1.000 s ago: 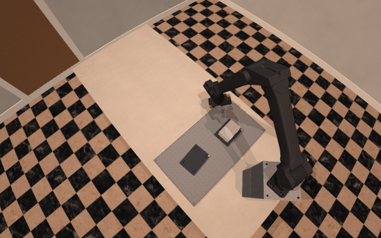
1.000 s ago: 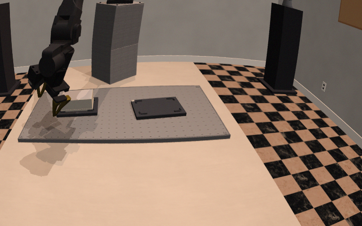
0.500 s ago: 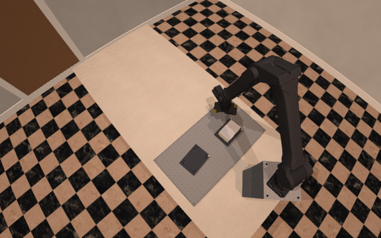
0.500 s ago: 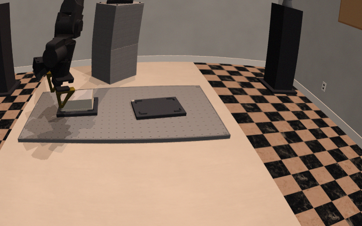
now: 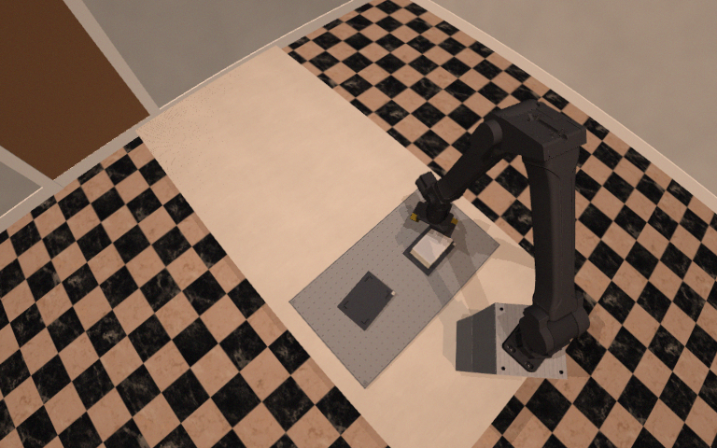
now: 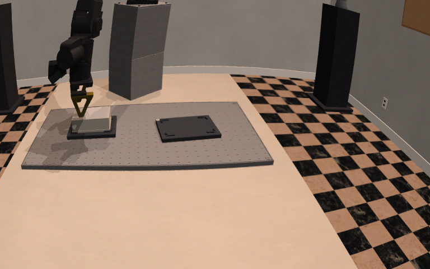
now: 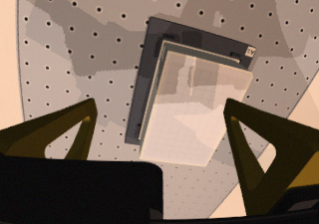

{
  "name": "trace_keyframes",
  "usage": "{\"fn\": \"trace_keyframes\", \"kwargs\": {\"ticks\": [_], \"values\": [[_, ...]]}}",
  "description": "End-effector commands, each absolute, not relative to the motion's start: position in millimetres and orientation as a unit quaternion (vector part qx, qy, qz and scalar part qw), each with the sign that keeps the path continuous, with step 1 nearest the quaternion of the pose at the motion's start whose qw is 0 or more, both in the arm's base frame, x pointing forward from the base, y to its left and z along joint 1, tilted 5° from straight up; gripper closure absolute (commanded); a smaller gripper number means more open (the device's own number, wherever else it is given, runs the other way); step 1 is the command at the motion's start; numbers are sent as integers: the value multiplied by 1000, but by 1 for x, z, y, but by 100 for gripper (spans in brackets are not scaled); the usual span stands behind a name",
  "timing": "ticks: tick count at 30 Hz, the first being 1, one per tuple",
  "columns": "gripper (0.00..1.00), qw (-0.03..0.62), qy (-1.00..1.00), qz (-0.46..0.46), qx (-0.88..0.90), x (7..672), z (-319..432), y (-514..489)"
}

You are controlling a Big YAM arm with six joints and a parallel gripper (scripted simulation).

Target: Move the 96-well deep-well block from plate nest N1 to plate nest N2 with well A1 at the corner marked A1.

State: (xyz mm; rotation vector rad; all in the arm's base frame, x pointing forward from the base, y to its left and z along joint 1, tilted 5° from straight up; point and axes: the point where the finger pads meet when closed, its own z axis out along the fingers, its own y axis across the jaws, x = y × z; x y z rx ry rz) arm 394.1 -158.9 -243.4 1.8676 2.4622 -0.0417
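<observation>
"A1" readable on nest n1's corner. gripper (image 7: 159, 127) fully open, empty, hung above block (image 7: 193, 112), which sat in nest n1 (image 6: 90, 134). nest n2 (image 6: 188, 128) at 3 o'clock, open breadboard (image 6: 137, 149) between.

The top camera is looking down from high above and at a slant, far away, so the whole tabletop (image 5: 274, 166) is running from upper left to lower right, with the arm's pedestal (image 5: 556, 371) at the lower right of the frame. The exterior camera is standing low beside the tabletop, facing along it toward the pedestal at the upper left. Both views are sharing the grey perforated board (image 5: 351, 338) and its two nests. The wrist camera is sitting on the tool (image 7: 159, 119), looking steeply down and very near at one nest (image 7: 142, 95).
</observation>
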Motion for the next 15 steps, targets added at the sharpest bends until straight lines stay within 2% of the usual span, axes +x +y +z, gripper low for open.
{"fn": "trace_keyframes", "kwargs": {"ticks": [1,9,15], "values": [[0,47,762,4,646,395,-223,-165],[0,23,708,50,704,361,-221,-142],[0,30,712,51,700,369,-219,-141]]}}
